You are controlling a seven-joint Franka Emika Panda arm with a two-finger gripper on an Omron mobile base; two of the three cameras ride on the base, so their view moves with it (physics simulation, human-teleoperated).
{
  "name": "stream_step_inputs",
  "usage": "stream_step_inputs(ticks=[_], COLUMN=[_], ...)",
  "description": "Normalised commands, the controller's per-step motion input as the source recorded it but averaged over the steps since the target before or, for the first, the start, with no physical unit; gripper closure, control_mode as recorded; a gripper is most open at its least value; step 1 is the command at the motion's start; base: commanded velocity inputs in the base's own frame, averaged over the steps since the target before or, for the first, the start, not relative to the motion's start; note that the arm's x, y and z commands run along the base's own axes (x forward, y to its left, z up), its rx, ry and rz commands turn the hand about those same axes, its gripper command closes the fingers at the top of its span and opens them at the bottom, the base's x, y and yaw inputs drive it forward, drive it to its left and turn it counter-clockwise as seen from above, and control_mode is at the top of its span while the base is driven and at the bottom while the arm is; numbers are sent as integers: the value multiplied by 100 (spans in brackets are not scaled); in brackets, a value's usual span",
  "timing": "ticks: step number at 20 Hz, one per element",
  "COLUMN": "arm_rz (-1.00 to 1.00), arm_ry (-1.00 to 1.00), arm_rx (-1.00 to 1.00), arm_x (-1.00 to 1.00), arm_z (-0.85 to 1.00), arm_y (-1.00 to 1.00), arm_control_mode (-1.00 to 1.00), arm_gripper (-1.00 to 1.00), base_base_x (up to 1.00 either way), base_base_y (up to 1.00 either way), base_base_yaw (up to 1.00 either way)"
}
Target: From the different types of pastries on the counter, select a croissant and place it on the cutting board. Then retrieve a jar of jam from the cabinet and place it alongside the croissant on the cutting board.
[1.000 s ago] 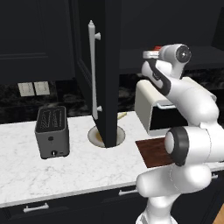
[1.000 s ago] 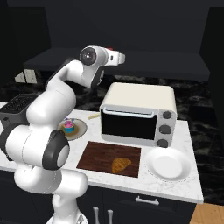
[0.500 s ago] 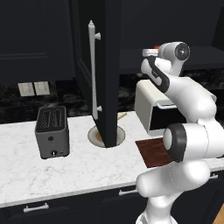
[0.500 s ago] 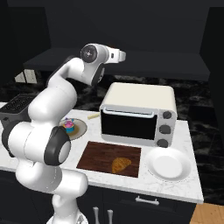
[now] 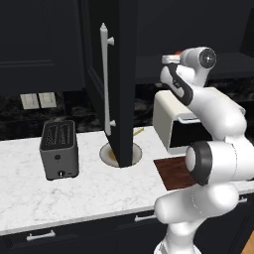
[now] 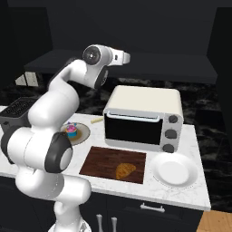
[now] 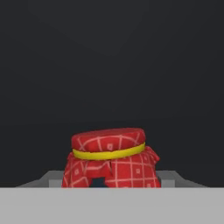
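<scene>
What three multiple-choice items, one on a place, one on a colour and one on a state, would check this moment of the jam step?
1. Where does the croissant lie?
A. on the cutting board
B. on the round white plate
C. on top of the toaster oven

2. What colour is the band around the cloth top of the jar of jam?
A. blue
B. yellow
C. white

3. How does the cabinet door stand?
A. shut flush
C. taken off
B. swung open

Key: 1 A, the right base view shows the pastry on the dark board. 2 B, the hand view shows a yellow band on the red checked cloth. 3 B, the left base view shows the door edge-on over the counter.
</scene>
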Motion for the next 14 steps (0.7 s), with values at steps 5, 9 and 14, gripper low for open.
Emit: stream_step_inputs(ticks=[5,9,14], arm_rz=[-2,-3,0], arm_ry=[-1,-8,-7], arm_rx=[3,3,1], arm_x=[-29,-36,-48], arm_z=[46,63,29], arm_y=[-7,-6,-2], arm_control_mode=[-100,-100,-100], arm_gripper=[100,100,100], base_base_x=[0,0,0], base_base_y=[0,0,0], base_base_yaw=[0,0,0])
